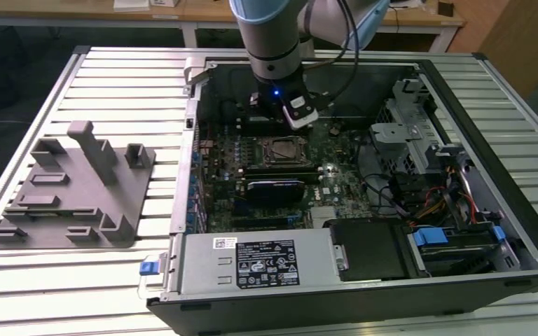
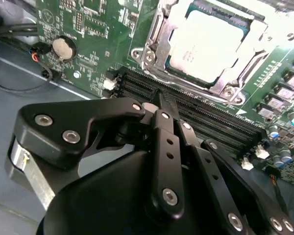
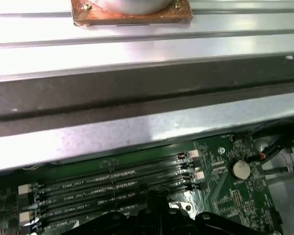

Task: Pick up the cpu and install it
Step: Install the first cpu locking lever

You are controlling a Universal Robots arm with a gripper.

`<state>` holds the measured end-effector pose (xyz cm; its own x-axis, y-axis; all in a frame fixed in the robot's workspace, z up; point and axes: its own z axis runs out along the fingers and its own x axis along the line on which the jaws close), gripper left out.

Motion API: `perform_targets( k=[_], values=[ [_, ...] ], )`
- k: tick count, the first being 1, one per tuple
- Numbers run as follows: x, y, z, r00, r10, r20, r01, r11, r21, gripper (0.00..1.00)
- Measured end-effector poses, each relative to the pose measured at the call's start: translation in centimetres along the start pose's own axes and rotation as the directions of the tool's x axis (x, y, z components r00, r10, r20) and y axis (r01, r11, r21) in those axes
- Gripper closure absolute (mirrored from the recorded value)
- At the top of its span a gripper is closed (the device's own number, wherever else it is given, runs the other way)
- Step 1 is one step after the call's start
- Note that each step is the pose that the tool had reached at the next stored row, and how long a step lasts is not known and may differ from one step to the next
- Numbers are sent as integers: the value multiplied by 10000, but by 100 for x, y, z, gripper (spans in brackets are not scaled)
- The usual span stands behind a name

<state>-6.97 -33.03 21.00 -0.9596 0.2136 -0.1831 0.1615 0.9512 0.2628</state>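
Exterior: I look down from high, well back, over the open computer case [image 1: 363, 175] | second wrist: close, facing the motherboard's memory slots [image 2: 196, 110] past the gripper [image 2: 164, 105] | first wrist: close, low, facing across the same slots [image 3: 112, 188] toward the case wall [image 3: 137, 132] | shared: slots, coin battery [image 2: 63, 48].

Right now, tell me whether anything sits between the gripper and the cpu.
Yes, something does. The cpu sits in the socket; the gripper hangs over the memory slots beside it, with slots and the socket's metal frame between.
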Motion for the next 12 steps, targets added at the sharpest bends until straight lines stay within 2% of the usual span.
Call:
perform_targets(
  k=[3,6,9,12],
  values=[
    [-4,5,-20,10000,-54,68,52,9993,364,89],
    [-6,9,-31,9998,-120,151,107,9967,806,89],
    [-7,10,-39,9996,-182,235,150,9918,1272,89],
    [-10,14,-51,9993,-223,309,169,9859,1665,89]
  ],
)
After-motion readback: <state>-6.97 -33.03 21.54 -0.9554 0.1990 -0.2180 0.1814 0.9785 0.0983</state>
